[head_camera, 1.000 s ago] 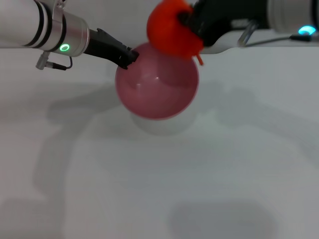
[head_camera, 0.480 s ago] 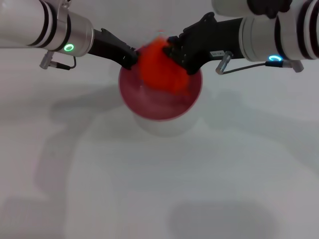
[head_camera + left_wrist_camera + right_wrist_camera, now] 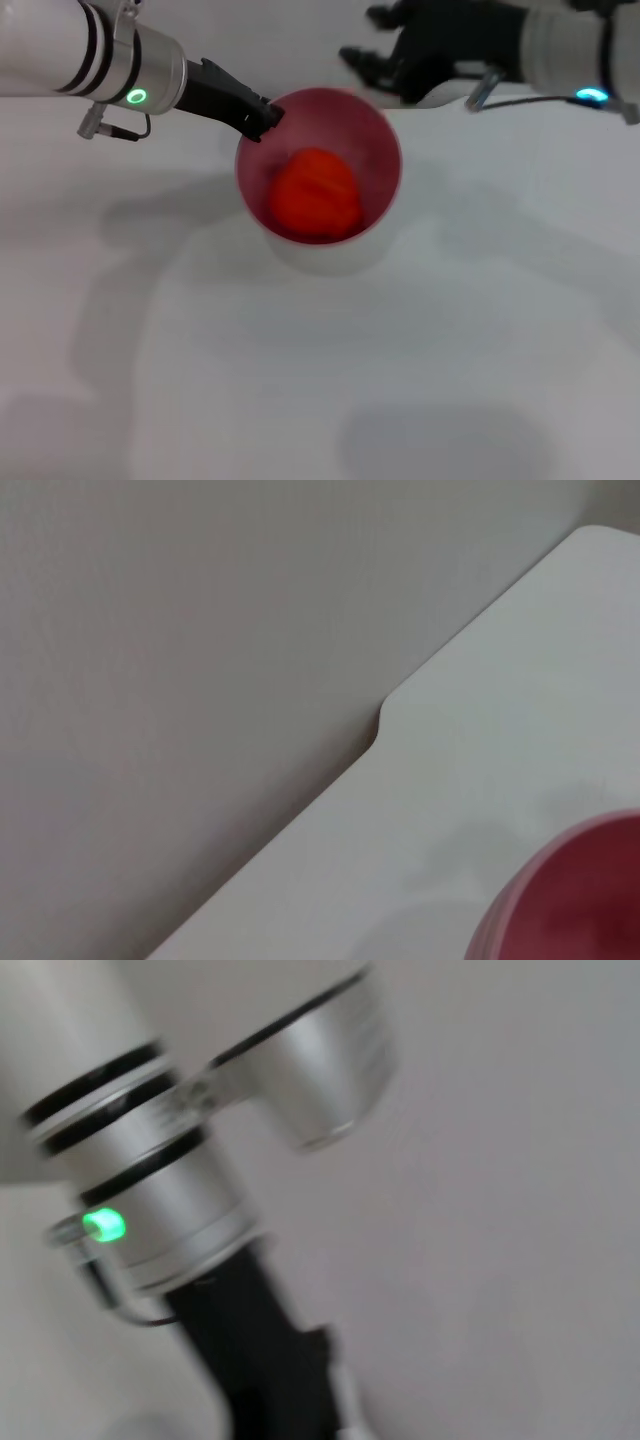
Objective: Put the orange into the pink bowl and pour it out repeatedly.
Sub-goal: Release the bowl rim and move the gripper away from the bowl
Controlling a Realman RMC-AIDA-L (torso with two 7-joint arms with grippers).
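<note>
The orange [image 3: 315, 193] lies inside the pink bowl [image 3: 372, 140], which the left gripper [image 3: 262, 116] clamps by its back-left rim above a plain white table [image 3: 320, 380]. The bowl's shadow falls on the tabletop beneath it. The table's notched edge meets a grey wall in the left wrist view. The right gripper [image 3: 372, 62], fingers spread and empty, hangs just behind the bowl; half a second earlier it held the orange over the rim.
</note>
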